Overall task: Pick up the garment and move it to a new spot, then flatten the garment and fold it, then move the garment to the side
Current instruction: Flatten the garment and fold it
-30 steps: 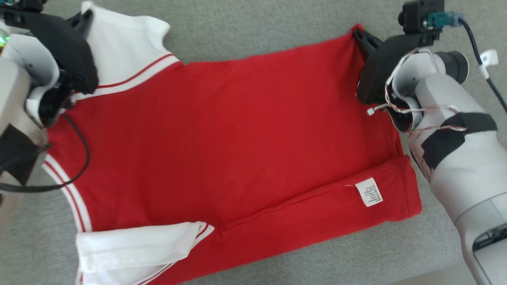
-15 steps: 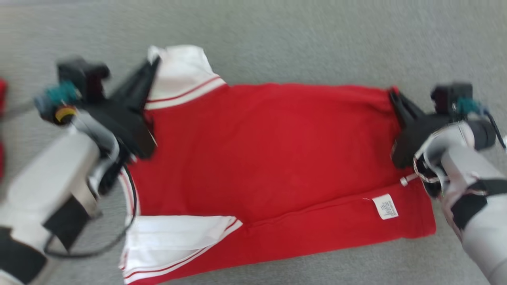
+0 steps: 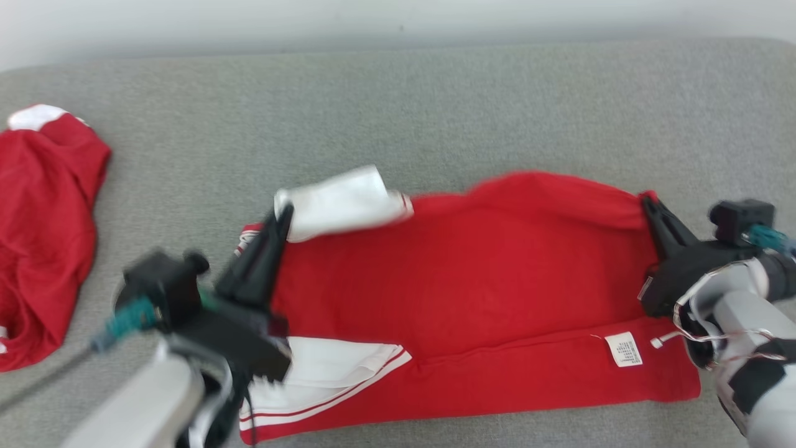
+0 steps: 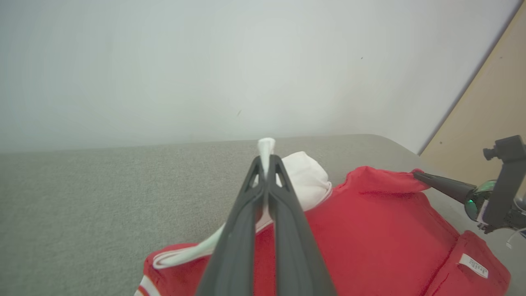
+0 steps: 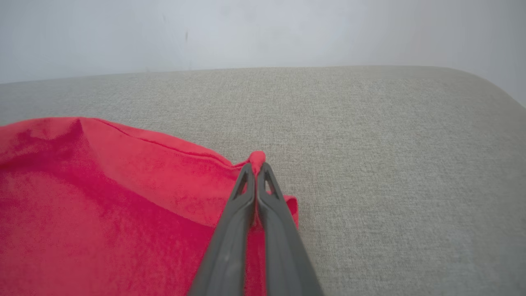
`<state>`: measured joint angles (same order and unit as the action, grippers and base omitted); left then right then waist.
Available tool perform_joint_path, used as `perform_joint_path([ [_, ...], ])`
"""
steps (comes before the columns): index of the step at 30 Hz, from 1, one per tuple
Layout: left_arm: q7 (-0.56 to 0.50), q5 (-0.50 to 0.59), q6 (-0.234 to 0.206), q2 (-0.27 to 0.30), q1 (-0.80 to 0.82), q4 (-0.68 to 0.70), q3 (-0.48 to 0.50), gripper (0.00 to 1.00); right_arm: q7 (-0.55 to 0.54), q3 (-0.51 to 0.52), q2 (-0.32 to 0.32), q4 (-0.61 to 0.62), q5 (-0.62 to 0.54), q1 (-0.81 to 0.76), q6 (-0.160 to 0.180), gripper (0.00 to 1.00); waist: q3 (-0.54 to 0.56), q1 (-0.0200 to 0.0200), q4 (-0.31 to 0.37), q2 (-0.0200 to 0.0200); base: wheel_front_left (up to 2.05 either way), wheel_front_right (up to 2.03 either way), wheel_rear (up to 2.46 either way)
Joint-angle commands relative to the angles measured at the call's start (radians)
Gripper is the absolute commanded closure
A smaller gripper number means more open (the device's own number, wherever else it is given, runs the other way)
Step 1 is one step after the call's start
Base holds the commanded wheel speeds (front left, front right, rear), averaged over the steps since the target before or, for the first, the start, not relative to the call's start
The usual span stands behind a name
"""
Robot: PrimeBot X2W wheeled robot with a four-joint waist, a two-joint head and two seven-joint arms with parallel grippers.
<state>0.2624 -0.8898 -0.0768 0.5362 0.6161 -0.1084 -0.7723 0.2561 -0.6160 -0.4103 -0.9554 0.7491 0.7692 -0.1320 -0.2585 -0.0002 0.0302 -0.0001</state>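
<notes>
Garment position: The red garment [image 3: 472, 274] lies spread lengthwise across the grey cushion [image 3: 435, 112], directly in front of you, with the sleeves to your left and the hem to your right.
Left gripper: The left gripper [image 3: 285, 211] has its fingers pressed together on the far white sleeve [image 3: 342, 202]. In the left wrist view, white cloth stands out beyond the tips.
Right gripper: The right gripper [image 3: 647, 200] is closed on the far hem corner. In the right wrist view, a nub of red fabric shows above the tips.
Far edge: This edge is raised off the cushion between the two grips and bows upward in the middle.
Near edge: A long strip is turned over onto the body. The care label [image 3: 624, 350] faces up on it, and the near white sleeve [image 3: 329, 367] lies flat beside it.
Steps judged complete: Relocation, flattening, and the first lengthwise fold.
Step in hand: The second lengthwise fold, judged from the paired grip on the far corners.
Steps remaining: Lay the far edge over the body, finish any crosswise fold, and then move the bundle aside.
Note: A second red garment [image 3: 43, 230] lies crumpled well apart at your far left. Keep the fold clear of it.
</notes>
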Motion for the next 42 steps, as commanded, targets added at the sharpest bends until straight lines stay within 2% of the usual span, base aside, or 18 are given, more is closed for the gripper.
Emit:
perform_joint_path([
  [1,0.003,0.010,-0.008,-0.008,-0.038,0.024,0.013,1.00,0.007,0.011,-0.014,0.006,0.010,-0.019,0.003,1.00,0.021,0.0002,-0.018,0.0001,0.00,0.00,0.00],
  [4,0.003,0.024,-0.020,-0.010,-0.114,0.065,0.046,1.00,0.009,0.048,-0.029,0.041,0.018,-0.050,0.003,1.00,0.033,0.0002,-0.024,0.0001,0.00,0.00,0.00],
  [8,0.003,0.055,-0.011,-0.033,-0.209,0.074,0.081,1.00,0.008,0.142,-0.053,0.147,0.008,-0.149,0.003,1.00,0.050,0.0002,-0.036,0.0001,0.00,0.00,0.00],
  [13,0.003,0.071,-0.014,-0.071,-0.299,0.072,0.115,1.00,0.008,0.180,-0.052,0.225,-0.011,-0.243,0.003,1.00,0.062,0.0002,-0.030,0.0001,0.00,0.00,0.00],
  [14,0.003,0.068,-0.014,-0.084,-0.321,0.073,0.125,1.00,0.008,0.187,-0.052,0.240,-0.014,-0.256,0.003,0.95,0.064,0.0002,-0.028,0.0001,0.00,0.00,0.00],
  [15,0.003,0.070,-0.017,-0.091,-0.344,0.068,0.132,1.00,0.008,0.197,-0.054,0.259,-0.018,-0.264,0.003,0.52,0.067,0.0002,-0.026,0.0001,0.00,0.00,0.00],
  [16,0.003,0.083,-0.019,-0.090,-0.361,0.062,0.137,1.00,0.008,0.205,-0.055,0.270,-0.023,-0.277,0.003,0.00,0.069,0.0002,-0.026,0.0001,0.00,0.00,0.00],
  [17,0.003,0.090,-0.024,-0.099,-0.377,0.061,0.153,0.66,0.008,0.214,-0.054,0.283,-0.024,-0.293,0.003,0.00,0.071,0.0002,-0.025,0.0001,0.00,0.00,0.00],
  [18,0.003,0.099,-0.025,-0.111,-0.395,0.062,0.168,0.05,0.008,0.226,-0.054,0.297,-0.025,-0.306,0.003,0.00,0.074,0.0002,-0.026,0.0001,0.00,0.00,0.00],
  [19,0.003,0.116,-0.027,-0.118,-0.413,0.061,0.182,0.00,0.008,0.235,-0.057,0.309,-0.028,-0.321,0.003,0.00,0.078,0.0002,-0.028,0.0001,0.00,0.00,0.00],
  [26,0.003,0.231,-0.013,-0.195,-0.492,0.081,0.337,0.00,0.008,0.299,-0.077,0.409,-0.038,-0.417,0.003,0.00,0.108,0.0002,-0.044,0.0001,0.00,0.00,0.00],
  [29,0.003,0.303,-0.005,-0.235,-0.518,0.097,0.431,0.00,0.008,0.303,-0.079,0.389,-0.045,-0.433,0.003,0.00,0.118,0.0002,-0.047,0.0001,0.00,0.00,0.00],
  [30,0.003,0.303,-0.005,-0.235,-0.518,0.097,0.431,0.00,0.008,0.303,-0.079,0.389,-0.045,-0.433,0.003,0.00,0.118,0.0002,-0.047,0.0001,0.00,0.00,0.00],
  [36,0.003,0.457,0.015,-0.329,-0.578,0.124,0.588,0.00,-0.037,0.316,-0.049,0.302,-0.031,-0.422,0.003,0.00,0.128,0.0002,-0.059,0.0001,0.00,0.00,0.00],
  [42,0.003,0.573,0.067,-0.380,-0.625,0.085,0.715,0.00,-0.077,0.318,-0.016,0.208,-0.021,-0.400,0.003,0.00,0.130,0.0002,-0.066,0.0001,0.00,0.00,0.00],
])
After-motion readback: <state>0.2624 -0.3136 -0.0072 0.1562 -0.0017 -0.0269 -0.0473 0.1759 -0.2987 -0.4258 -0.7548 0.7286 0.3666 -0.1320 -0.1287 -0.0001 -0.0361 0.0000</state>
